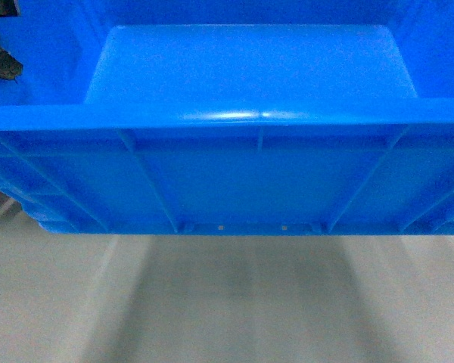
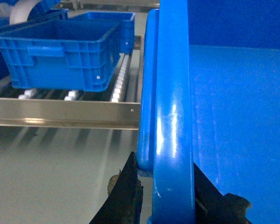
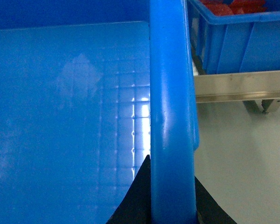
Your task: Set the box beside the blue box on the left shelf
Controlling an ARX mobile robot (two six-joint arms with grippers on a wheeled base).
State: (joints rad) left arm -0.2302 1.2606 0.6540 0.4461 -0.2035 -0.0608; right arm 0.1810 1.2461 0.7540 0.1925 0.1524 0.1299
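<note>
The box (image 1: 242, 136), a large bright-blue ribbed crate, hangs in the air close before the head camera, above the grey floor. It is empty inside. My left gripper (image 2: 163, 161) is shut on the box's left rim (image 2: 172, 116), one black finger (image 2: 126, 196) outside and one inside. On the opposite rim (image 3: 170, 107) my right gripper (image 3: 171, 168) is shut the same way. In the left wrist view the left shelf (image 2: 65, 114) lies ahead, with a blue box (image 2: 60, 56) resting on its white rollers (image 2: 119, 84). A strip of bare rollers shows to the right of that blue box.
A second blue crate (image 2: 112, 18) stands behind the blue box on the shelf. In the right wrist view another blue crate (image 3: 238, 42) holding red items sits on a metal rail (image 3: 242, 86). Grey floor (image 1: 227, 302) spreads below the carried box.
</note>
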